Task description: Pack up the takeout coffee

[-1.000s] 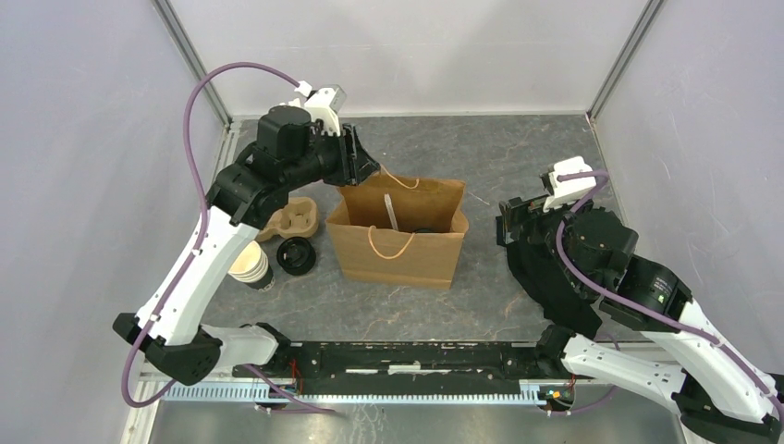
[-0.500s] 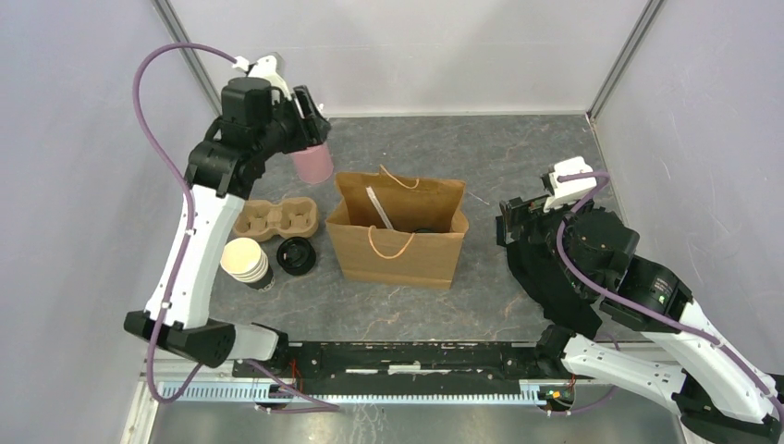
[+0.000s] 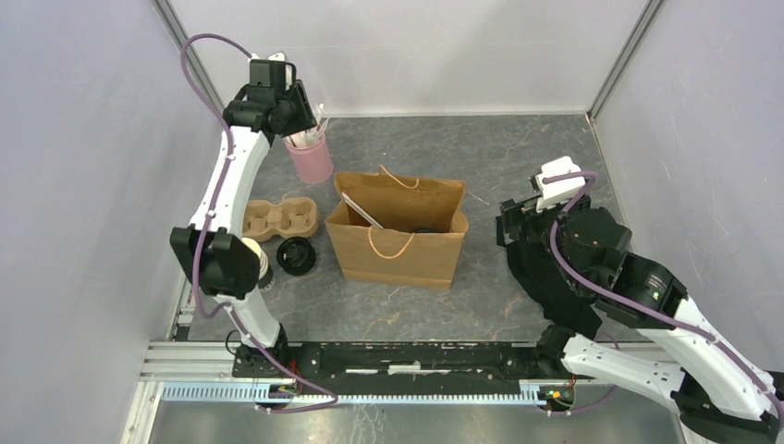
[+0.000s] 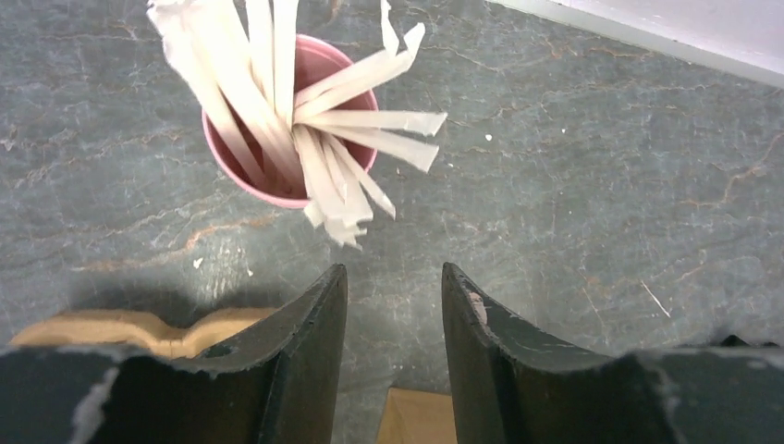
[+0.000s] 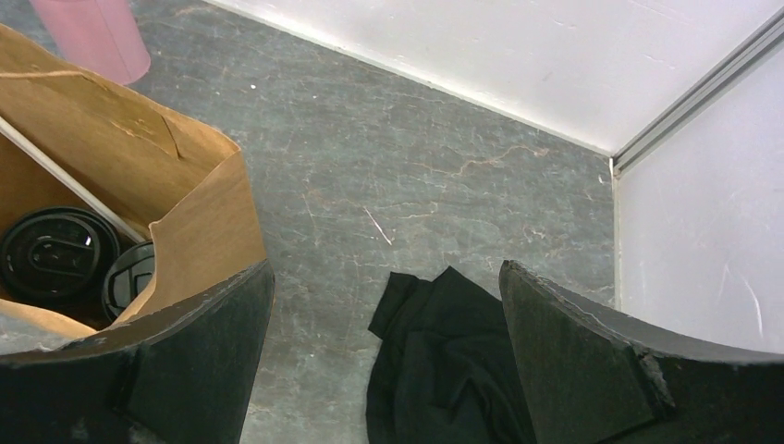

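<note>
The left arm (image 3: 222, 185) and right arm (image 3: 633, 368) share white link shells, bulky black joint housings, a mauve cable (image 3: 205, 38) looping along each, and dark wedge-shaped jaws with scuffed edges.

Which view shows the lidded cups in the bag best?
Right wrist: it looks into the open bag and shows the black lids of two cups side by side at the bottom. Top external shows only a dark sliver of one lid past the bag's rim. Left wrist shows none of them.

Left arm (image 3: 217, 199) is stretched way out, left tool (image 4: 393, 277) only half open; right arm (image 3: 610, 259) is bent up, right tool (image 5: 384, 277) gaping wide.
</note>
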Motion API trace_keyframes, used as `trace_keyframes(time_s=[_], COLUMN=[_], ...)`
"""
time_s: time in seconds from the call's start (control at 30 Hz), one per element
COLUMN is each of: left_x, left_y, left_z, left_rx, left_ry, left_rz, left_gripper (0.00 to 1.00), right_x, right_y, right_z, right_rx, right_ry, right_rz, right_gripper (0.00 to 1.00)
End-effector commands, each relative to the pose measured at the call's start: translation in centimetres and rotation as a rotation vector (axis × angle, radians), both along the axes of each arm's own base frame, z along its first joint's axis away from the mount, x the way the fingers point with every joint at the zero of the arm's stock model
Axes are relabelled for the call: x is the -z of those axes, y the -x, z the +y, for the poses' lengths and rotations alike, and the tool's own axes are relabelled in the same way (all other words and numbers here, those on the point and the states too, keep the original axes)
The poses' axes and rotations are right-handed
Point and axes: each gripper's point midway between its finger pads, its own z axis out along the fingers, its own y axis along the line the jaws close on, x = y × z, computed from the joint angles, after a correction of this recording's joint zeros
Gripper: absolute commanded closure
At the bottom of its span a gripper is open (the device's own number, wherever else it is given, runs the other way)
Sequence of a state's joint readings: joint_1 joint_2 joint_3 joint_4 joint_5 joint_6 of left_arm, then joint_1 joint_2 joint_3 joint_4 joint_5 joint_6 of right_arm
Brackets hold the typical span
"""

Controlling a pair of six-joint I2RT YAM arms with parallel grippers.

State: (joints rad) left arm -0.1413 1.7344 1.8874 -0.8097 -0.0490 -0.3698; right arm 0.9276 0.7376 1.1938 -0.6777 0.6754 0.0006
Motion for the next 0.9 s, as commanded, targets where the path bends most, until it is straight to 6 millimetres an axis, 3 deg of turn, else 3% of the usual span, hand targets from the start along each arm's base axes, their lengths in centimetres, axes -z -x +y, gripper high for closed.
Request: trace_keyframes(time_s=[0.0, 0.27, 0.33, 0.4, 0.63, 0.87], left_x=[-2.5, -0.5, -0.1, 0.0, 1.0, 2.3], left_y=[-3.2, -8.5, -9.5, -10.2, -11.3, -12.7], left_z=[0.2, -0.8, -0.7, -0.3, 1.6, 0.8], left_rx=[0.03, 0.058, 0.045, 0.026, -0.071, -0.036], left_ry=[-0.047, -0.043, -0.051, -0.055, -0.007, 0.092], left_rz=[-0.113, -0.146, -0.149, -0.155, -0.146, -0.141], left_gripper=[0.51, 0.55, 0.61, 0.69, 0.7, 0.68], right_x=[-0.7, -0.1, -0.1, 0.0, 0.5, 0.5], right_y=[-0.3, -0.8, -0.8, -0.8, -1.0, -1.2], right_z=[-0.4, 0.2, 0.2, 0.1, 0.2, 0.5], right_rx=[0.011, -0.001, -0.001, 0.003, 0.01, 0.006], right_ry=[0.064, 0.11, 0.112, 0.117, 0.127, 0.13], right_rz=[-0.021, -0.016, -0.017, -0.014, -0.009, -0.008], right_gripper=[0.02, 0.02, 0.02, 0.02, 0.02, 0.02])
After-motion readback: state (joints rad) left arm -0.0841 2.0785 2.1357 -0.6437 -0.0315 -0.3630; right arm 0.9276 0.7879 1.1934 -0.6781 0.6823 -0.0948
